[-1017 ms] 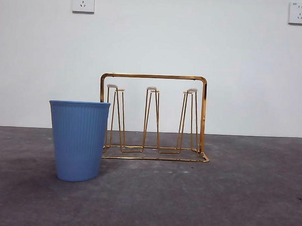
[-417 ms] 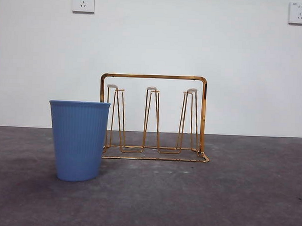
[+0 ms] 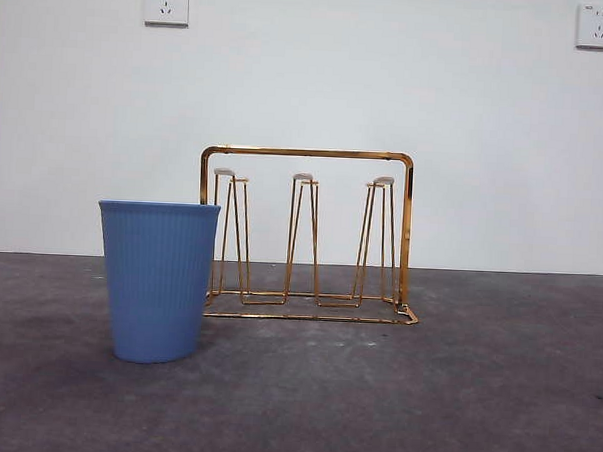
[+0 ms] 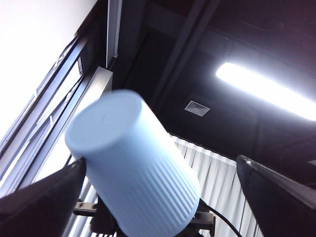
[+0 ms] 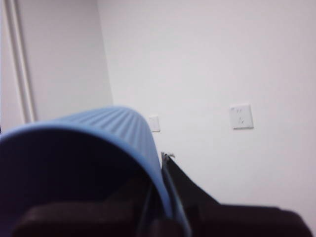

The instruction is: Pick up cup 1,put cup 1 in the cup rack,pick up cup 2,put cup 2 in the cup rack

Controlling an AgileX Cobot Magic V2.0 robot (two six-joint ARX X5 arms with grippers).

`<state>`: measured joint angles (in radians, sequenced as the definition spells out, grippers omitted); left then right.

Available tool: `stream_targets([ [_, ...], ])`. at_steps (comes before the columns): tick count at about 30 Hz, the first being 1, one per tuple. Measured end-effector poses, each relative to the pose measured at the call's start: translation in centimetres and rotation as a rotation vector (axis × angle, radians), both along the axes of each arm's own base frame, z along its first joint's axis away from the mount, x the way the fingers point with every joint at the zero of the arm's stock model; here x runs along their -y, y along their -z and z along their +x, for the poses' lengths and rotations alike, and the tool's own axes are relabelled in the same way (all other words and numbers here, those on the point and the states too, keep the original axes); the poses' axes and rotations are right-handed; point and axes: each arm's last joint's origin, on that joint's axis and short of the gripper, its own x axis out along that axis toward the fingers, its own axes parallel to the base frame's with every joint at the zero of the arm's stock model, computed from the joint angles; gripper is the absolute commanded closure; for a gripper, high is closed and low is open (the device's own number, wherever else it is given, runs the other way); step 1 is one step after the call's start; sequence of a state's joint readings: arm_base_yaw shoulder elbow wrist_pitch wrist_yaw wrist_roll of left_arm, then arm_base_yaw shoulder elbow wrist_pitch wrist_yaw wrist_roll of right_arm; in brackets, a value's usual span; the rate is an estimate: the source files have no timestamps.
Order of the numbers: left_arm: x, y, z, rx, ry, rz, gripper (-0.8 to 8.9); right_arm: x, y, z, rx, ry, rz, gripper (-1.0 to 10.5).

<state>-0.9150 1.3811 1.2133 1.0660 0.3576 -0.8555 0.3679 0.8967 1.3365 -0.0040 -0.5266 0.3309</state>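
Pinching the rim of the raised cup (image 5: 98, 128), the right gripper (image 5: 160, 177) has one black jaw inside the mouth and one outside, pressed on the thin wall. The left gripper (image 4: 161, 163) has its jaws spread wide apart, and I cannot see them pressing on anything. In the left wrist view the raised cup (image 4: 133, 163) shows between those jaws, up against a dark ceiling with a long lamp (image 4: 266, 91). One jaw tip is just beside the cup's side (touching or not, I cannot tell).

No arm shows in the front view. The grey table (image 3: 424, 392) has lots of bare room in front of and to the right of the cup rack (image 3: 307, 153).

The raised cup is blue with fine ribs running along its side, and it gets narrower toward its flat closed bottom. It looks pale in the left wrist view. Its long way is tilted there, with the closed bottom pointing up and the mouth end down by a dark part with a wire. In the right wrist view its open mouth faces the camera and its bottom points toward a white wall.

The standing cup (image 3: 157, 280) is the same ribbed blue. It stands upright on the table, mouth up, nearer than the rack and covering its left bottom corner. The gold wire rack stands upright behind it, with thin prongs pointing up and nothing on them.
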Motion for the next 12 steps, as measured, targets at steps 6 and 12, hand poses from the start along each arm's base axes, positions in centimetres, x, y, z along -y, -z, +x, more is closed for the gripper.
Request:
stream_targets([
  [6, 1.0, -0.5, 0.7, 0.002, -0.007, -0.007, 0.47, -1.1, 0.1, 0.2, 0.001, -0.062, -0.011, 9.6],
  [12, 1.0, -0.5, 0.8, -0.012, -0.034, -0.022, 0.63, -2.0, 0.5, 0.9, -0.004, -0.075, -0.029, 9.6],
])
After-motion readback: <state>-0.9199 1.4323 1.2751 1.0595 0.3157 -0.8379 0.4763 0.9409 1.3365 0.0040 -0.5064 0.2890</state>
